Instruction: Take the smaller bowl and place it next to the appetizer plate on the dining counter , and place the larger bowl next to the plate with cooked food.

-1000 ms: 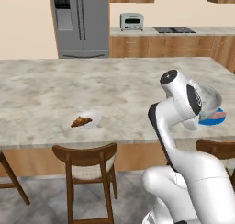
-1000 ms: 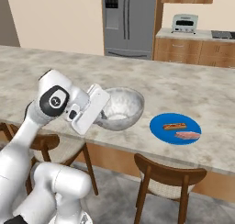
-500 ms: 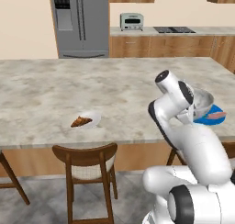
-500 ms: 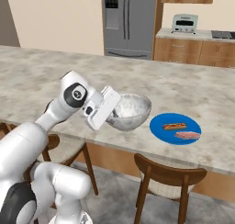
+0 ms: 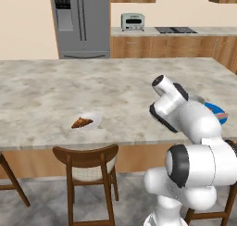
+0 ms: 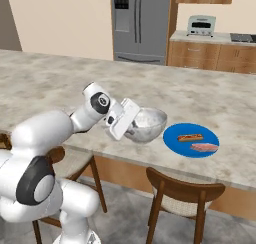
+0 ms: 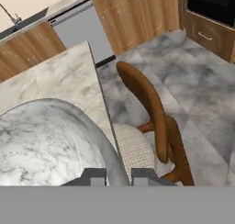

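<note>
The larger bowl, mottled grey-white, sits low over the dining counter, just left of the blue plate with cooked food. Whether it touches the stone top I cannot tell. My gripper is shut on its near-left rim. In the hand view the rim runs between my gripper tips, with the bowl spreading to the left. In the left base view the arm hides most of the blue plate. The appetizer plate, small and white with a brown piece, lies near the counter's front edge. The smaller bowl is out of view.
Wooden chairs stand along the counter's front, and one shows under the hand. A steel fridge and a toaster oven stand at the back wall. The counter edge runs close to the bowl.
The arm has carried the larger bowl to the right and slightly down, closer to the blue plate. The gripper has stayed shut on the rim.
</note>
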Controlling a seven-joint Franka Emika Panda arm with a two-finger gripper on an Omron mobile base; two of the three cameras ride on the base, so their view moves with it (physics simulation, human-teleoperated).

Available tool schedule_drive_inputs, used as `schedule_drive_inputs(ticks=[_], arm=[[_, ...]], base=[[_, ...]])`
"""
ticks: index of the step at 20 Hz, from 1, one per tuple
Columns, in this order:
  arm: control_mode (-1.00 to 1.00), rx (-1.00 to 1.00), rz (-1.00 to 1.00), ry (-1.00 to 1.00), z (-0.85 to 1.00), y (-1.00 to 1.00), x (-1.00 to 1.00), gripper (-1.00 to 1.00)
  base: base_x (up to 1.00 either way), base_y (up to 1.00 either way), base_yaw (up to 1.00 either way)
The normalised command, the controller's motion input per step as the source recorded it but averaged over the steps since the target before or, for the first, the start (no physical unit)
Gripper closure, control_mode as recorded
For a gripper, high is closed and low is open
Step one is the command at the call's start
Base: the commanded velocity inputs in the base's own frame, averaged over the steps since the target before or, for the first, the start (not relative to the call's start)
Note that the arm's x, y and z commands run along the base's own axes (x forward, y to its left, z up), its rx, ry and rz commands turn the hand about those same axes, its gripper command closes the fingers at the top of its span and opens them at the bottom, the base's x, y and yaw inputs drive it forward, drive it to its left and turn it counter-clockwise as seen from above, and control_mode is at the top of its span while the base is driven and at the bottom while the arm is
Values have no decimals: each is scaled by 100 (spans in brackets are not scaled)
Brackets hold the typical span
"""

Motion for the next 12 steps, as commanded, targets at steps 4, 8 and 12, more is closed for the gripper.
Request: schedule_drive_inputs(ticks=[4, 8, 12], arm=[[-100, -1, 0, 0, -42, -6, 69, 100], [-100, 0, 0, 0, -30, 0, 78, 100], [-100, -4, 0, -1, -48, 0, 57, 100]], base=[[0, 0, 0], [0, 0, 0], [0, 0, 0]])
